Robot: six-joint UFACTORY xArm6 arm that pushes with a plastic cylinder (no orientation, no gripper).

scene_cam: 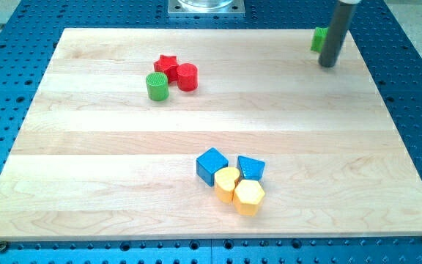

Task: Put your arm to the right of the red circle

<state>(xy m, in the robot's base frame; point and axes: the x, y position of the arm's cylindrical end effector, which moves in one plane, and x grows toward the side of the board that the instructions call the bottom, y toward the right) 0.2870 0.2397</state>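
No legible text or markings anywhere.

Wooden board (86, 154) carries eight small coloured blocks.

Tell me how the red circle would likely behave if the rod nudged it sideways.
The red circle stands on its flat end, squat, so it would probably slide rather than tip or roll. It touches the red star, with the green cylinder close by, so a leftward push would likely shove those too. My tip is far off at the view's right.
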